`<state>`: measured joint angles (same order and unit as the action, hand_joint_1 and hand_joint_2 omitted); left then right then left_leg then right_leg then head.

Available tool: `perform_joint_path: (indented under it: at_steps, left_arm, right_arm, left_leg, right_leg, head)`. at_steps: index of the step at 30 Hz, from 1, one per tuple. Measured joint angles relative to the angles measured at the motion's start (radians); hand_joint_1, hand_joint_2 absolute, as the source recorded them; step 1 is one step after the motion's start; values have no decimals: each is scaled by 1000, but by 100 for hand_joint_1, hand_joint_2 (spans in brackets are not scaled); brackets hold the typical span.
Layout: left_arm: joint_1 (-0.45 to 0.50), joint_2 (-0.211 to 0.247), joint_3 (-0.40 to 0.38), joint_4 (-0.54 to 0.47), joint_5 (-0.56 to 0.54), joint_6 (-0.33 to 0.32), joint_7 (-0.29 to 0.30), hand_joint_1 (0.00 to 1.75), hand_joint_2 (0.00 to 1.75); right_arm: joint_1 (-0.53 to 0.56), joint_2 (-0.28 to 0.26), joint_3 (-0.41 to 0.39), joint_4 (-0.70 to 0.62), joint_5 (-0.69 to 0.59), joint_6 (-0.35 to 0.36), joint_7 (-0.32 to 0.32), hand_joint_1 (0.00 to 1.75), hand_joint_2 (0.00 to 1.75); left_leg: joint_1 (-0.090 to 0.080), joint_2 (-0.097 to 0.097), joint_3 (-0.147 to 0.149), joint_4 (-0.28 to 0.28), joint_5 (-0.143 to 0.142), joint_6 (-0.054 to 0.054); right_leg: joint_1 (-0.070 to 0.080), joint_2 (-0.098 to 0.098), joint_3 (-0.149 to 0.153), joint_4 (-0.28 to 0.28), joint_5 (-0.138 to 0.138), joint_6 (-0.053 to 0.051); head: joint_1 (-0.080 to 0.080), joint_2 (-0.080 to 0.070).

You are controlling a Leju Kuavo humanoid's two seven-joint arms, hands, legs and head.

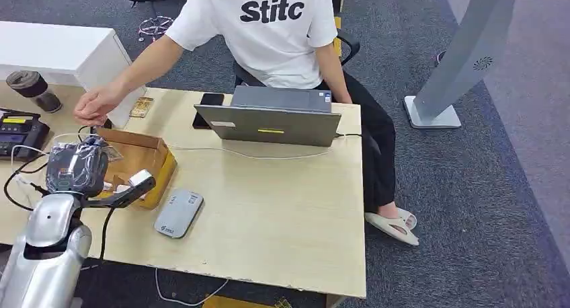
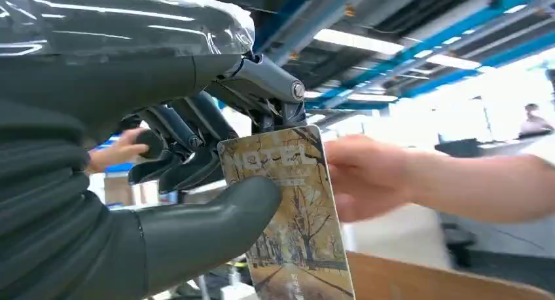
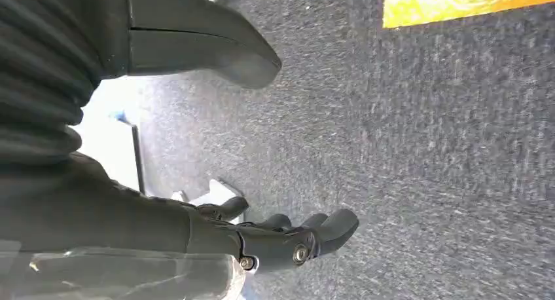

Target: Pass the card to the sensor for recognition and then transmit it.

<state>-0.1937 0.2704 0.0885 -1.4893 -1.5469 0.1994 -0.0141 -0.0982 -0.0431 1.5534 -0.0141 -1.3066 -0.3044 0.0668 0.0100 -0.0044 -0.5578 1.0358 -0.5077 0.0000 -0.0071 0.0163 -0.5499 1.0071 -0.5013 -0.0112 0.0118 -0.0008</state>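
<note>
**Card in left robot hand, person reaching — handover or scan pending**

Left robot hand (image 2: 196, 182): pinching the card (image 2: 294, 221) between the thick thumb and the darker fingers (image 2: 190, 162). The card is a hotel key card with an autumn-tree print, held roughly upright, with most of its face free beyond the thumb. In the head view the left robot hand (image 1: 101, 180) sits over the cardboard box (image 1: 144, 160) at the bench's left part.

Right robot hand (image 3: 288, 238): holds nothing, fingers loosely spread, hanging over the carpeted floor (image 3: 425, 149).

Person's hand (image 2: 366, 175): just behind the card's far edge in the left wrist view; contact cannot be confirmed.

Sensor, judged to be the grey card reader (image 1: 178, 212): flat on the bench (image 1: 282, 214), just beside the box and near the robot hand.

Judgement on the step: keep the pinch firm at the card's near edge so the free face can be laid flat and parallel over the reader. If passing to the person, present the free end and loosen only once it is gripped.

Edges and room: the box wall stands between hand and reader, so lift clear of it. A cable (image 1: 255, 153) and the laptop (image 1: 275, 120) lie farther back. Open bench lies right of the reader. The near bench edge is close; a dropped card could slide off.
</note>
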Motion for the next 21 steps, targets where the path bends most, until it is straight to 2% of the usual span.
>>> perform_joint_path:
  at_steps: [7,14,21]
  left_arm:
    - [-19,-22,21,-8,5,-5,-28,175,175]
    - [-104,-29,35,-7,-21,-54,31,175,175]
    - [-129,-29,35,-7,-23,-54,43,175,175]
  right_arm:
    - [1,-7,0,0,-2,3,-8,0,175]
    - [-1,-10,0,0,12,18,-21,0,175]
    - [-1,-11,0,0,17,18,-21,0,175]
  left_leg:
    - [0,1,0,0,0,0]
    - [1,0,0,0,0,0]
    - [0,1,0,0,0,0]
  right_leg:
    - [0,1,0,0,0,0]
    - [0,1,0,0,0,0]
    - [0,1,0,0,0,0]
  head:
    - [-1,0]
    - [-1,0]
    - [-1,0]
